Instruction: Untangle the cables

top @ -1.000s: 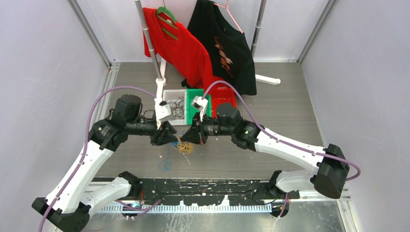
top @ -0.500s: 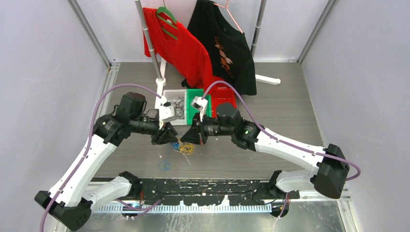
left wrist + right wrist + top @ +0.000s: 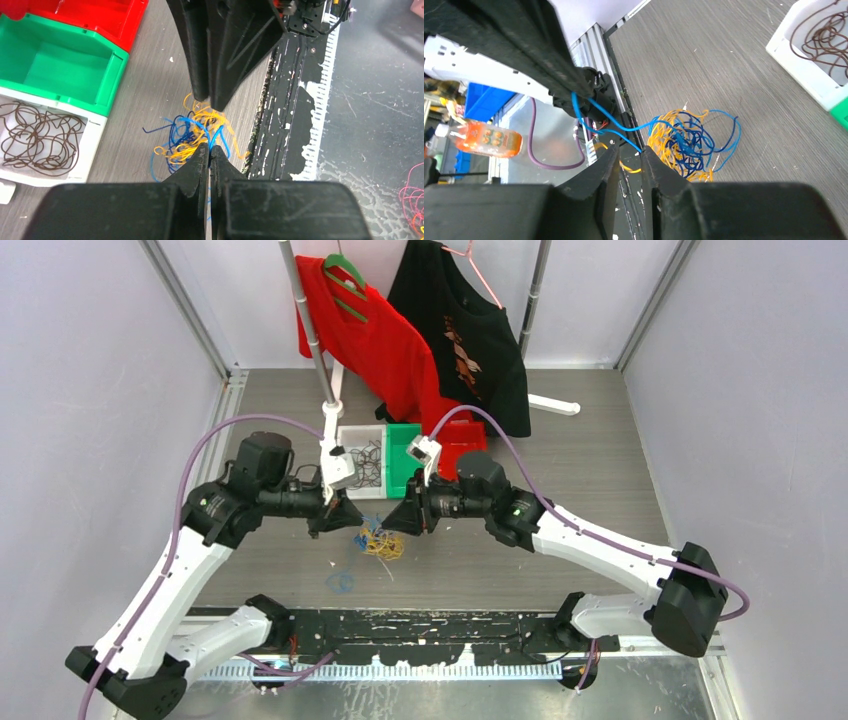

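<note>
The cables (image 3: 381,541) are a fist-sized clump of yellow-orange and blue strands hanging above the grey table between my two grippers. The clump also shows in the left wrist view (image 3: 192,132) and the right wrist view (image 3: 684,145). My left gripper (image 3: 210,148) is shut on a light blue strand (image 3: 611,120), which runs slack from its fingertips to the clump. It is just left of the clump in the top view (image 3: 336,517). My right gripper (image 3: 630,150) is just right of the clump (image 3: 405,519), jaws a narrow gap apart, with the blue strand passing its tip.
A white bin (image 3: 347,436) with brown wires, a green bin (image 3: 403,437) and a red bin (image 3: 462,436) stand behind the grippers. A small blue loop (image 3: 340,582) lies near the table's front edge. A red shirt (image 3: 375,335) and a black shirt (image 3: 470,335) hang at the back.
The two grippers have drawn a little apart, left one to the left, right one to the right. The clump between them shows more.
</note>
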`<action>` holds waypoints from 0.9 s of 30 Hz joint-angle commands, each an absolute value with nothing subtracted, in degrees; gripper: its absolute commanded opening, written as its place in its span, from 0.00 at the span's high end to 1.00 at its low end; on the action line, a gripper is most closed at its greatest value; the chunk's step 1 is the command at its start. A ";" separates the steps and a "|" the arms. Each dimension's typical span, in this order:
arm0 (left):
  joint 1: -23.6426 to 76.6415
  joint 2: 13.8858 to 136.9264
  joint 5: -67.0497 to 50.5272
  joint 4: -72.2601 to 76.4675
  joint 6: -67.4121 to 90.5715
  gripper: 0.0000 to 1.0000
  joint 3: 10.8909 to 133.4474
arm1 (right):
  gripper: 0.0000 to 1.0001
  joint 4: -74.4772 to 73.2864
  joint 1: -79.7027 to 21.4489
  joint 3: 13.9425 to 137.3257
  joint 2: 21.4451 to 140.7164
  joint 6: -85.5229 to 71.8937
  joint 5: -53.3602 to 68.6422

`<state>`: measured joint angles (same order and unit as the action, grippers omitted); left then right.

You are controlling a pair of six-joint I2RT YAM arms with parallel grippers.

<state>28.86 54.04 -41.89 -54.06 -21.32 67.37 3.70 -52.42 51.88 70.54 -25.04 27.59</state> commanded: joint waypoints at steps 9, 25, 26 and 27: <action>28.92 51.42 -38.82 -51.02 -16.16 1.00 70.41 | 0.66 4.20 -51.20 51.92 68.79 -26.57 27.94; 28.94 53.86 -39.50 -48.47 -6.41 1.00 77.16 | 0.30 16.73 -59.48 46.42 71.84 -25.57 4.72; 28.93 53.99 -39.72 -48.51 -6.07 1.00 77.52 | 0.30 18.16 -60.03 46.10 72.34 -25.77 2.57; 28.92 54.17 -39.93 -48.49 -5.74 1.00 77.71 | 0.30 19.39 -60.60 45.72 72.82 -25.75 0.97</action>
<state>28.88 53.84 -38.17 -51.83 -8.60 74.89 9.72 -58.59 46.28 71.77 -25.10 11.46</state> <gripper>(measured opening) 0.009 0.694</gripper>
